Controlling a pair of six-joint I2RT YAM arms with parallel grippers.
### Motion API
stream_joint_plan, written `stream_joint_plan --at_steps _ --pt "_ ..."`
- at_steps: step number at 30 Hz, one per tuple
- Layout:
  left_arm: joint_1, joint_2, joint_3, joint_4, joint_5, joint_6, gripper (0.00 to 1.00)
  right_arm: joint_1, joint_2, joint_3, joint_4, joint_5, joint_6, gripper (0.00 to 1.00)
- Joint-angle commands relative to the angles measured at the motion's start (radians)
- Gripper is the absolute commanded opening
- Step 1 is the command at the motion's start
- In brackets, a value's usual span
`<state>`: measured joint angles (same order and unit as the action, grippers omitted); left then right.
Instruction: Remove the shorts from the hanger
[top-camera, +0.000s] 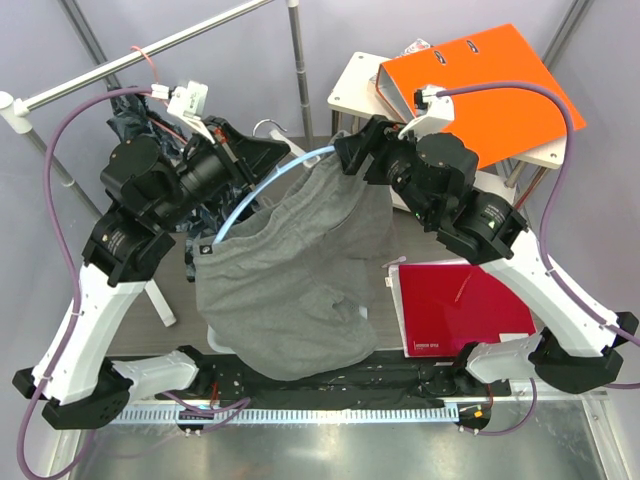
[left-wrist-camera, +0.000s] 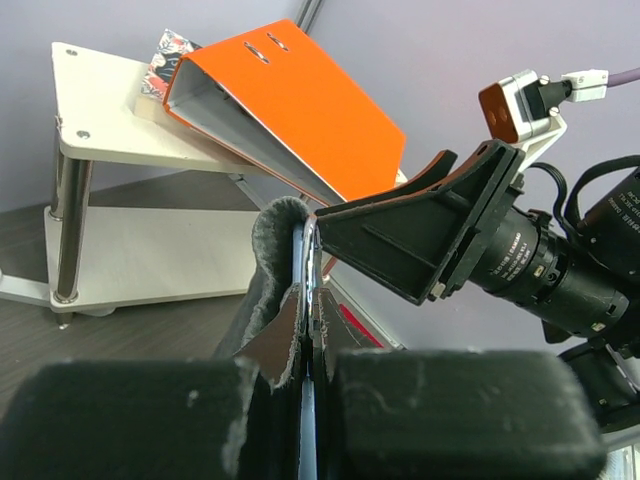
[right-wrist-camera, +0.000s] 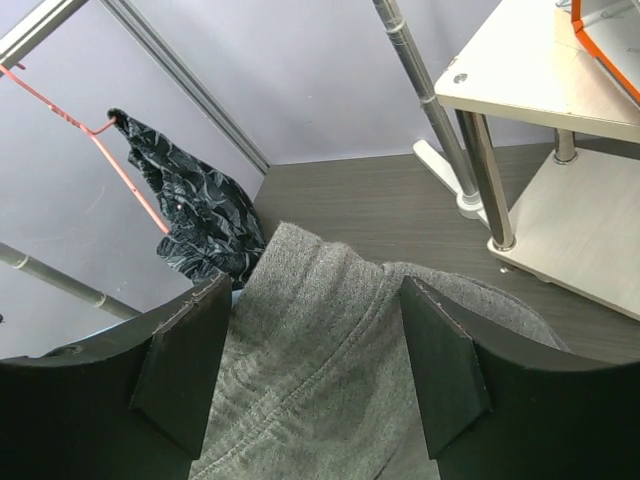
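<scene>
**Grey shorts on hanger: left anchor set, right grasp not yet made**

Grey shorts (top-camera: 290, 290) draped over a pale blue hanger (left-wrist-camera: 304, 270), held off the table between the two arms, legs hanging down toward the arm bases in the top view. Long axis of the hanger running from lower left to upper right in that view, arched upward.

Left gripper (top-camera: 272, 152) clamped fully closed on the hanger's bar. Right gripper (top-camera: 352, 150) at the right-hand end of the waistband, fingers (right-wrist-camera: 185, 370) spread wide and holding nothing, one on each side of the bunched grey cloth. Cloth rising between the pads and close to both; actual contact not resolvable.

Nearer to the free cloth: the right arm, by a clear margin, with the left serving as anchor.

Judged step: closing on the waistband, then drawing it rightward along the hanger's axis and off its end. Likely hazards: elastic catching on the hanger tip, or only a thin outer fold taken. Orange binder (top-camera: 480, 90) on a shelf just behind the right wrist, to be minded during the pull.
</scene>
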<state>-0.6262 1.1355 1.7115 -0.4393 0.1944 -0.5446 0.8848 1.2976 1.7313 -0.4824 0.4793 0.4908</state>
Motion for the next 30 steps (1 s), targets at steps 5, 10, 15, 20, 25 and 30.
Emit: stream_joint_plan --at_steps 5,10,15,20,25,30 --pt "0.002 -0.056 0.017 0.088 0.05 -0.023 0.0 -0.009 -0.027 -0.047 0.085 -0.024 0.061 0.54" --pt "0.002 -0.088 -0.006 0.105 0.053 -0.021 0.0 -0.038 -0.049 -0.087 0.082 0.041 0.066 0.18" --pt "0.002 -0.114 -0.027 0.105 0.046 -0.008 0.0 -0.089 -0.064 -0.108 0.062 0.084 0.074 0.01" --pt "0.002 -0.146 -0.047 0.097 0.059 0.005 0.0 -0.161 -0.009 -0.067 -0.02 0.163 0.017 0.01" --pt "0.002 -0.198 -0.079 0.09 0.03 0.005 0.0 -0.222 0.031 -0.093 -0.035 0.199 -0.064 0.01" --pt "0.002 -0.221 -0.067 0.06 0.031 0.014 0.0 -0.25 0.049 -0.119 -0.015 0.145 -0.095 0.01"
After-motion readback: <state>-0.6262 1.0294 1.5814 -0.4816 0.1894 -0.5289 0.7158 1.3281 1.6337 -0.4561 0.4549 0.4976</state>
